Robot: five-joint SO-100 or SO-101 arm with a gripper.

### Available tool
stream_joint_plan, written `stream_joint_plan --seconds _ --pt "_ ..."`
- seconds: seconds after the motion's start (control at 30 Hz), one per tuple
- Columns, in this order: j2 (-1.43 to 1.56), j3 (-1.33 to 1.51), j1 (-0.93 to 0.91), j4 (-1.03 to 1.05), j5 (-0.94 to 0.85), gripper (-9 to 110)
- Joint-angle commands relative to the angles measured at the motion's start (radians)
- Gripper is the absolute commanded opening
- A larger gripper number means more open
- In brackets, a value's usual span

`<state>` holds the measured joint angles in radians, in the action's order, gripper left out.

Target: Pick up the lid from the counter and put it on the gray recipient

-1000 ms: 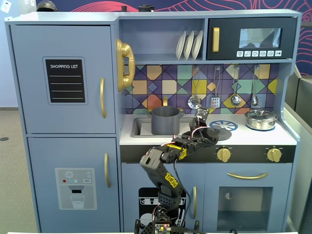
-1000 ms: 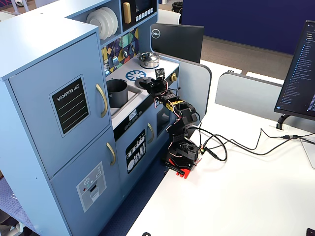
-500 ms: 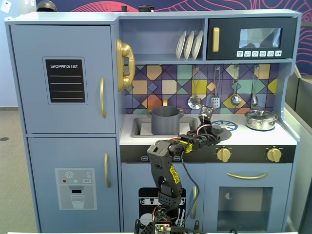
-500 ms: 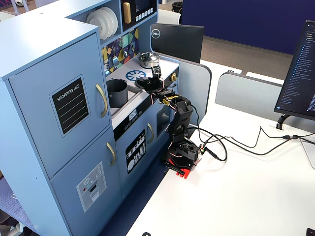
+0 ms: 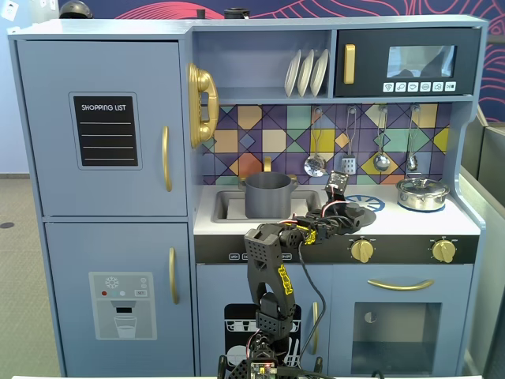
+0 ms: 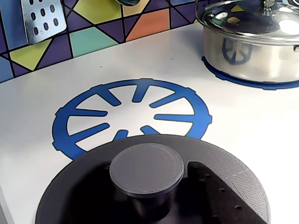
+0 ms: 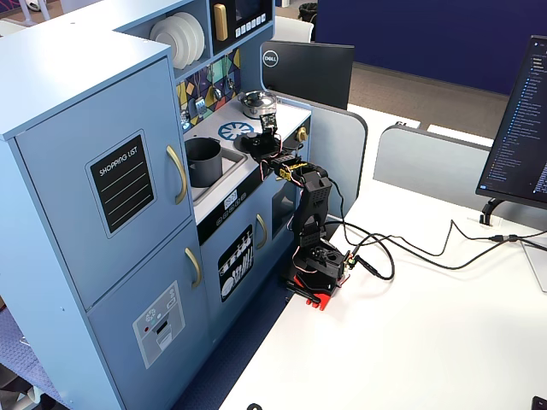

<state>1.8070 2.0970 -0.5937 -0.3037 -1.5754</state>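
Note:
The lid [image 6: 224, 163] is a flat dark-gray disc with a round center knob [image 6: 146, 168]. It lies on the white counter [image 6: 243, 121] and overlaps the near edge of the blue burner ring [image 6: 131, 88]. My gripper [image 6: 147, 193] is low over the lid with its jaws on either side of the knob. One dark finger [image 6: 212, 191] shows just right of the knob; the left side is in shadow. The jaws look open around the knob. In a fixed view the gripper [image 5: 338, 207] is at the lid [image 5: 359, 213], right of the gray pot [image 5: 268, 196] in the sink recess.
A shiny silver lidded pot [image 6: 252, 42] stands on the far right burner, also seen in both fixed views [image 5: 422, 193] [image 7: 256, 104]. Utensils [image 5: 347, 162] hang on the tiled back wall above the counter. A monitor [image 7: 306, 73] stands behind the kitchen.

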Motion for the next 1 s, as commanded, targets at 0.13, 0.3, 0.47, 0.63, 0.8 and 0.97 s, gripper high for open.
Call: stream_joint_plan --seconds 0.13,0.3,0.47,0.63,0.8,0.97 --pt "0.003 -0.066 0.003 -0.012 -0.005 0" --pt "0.02 -0.12 0.012 -0.017 -0.002 0" --pt "0.083 -0.239 0.04 0.061 0.005 0" --pt "0.189 -0.359 0.106 0.221 0.034 0" --pt "0.301 -0.428 0.236 0.39 0.055 0" --pt "0.368 -0.428 0.379 0.457 0.043 0"
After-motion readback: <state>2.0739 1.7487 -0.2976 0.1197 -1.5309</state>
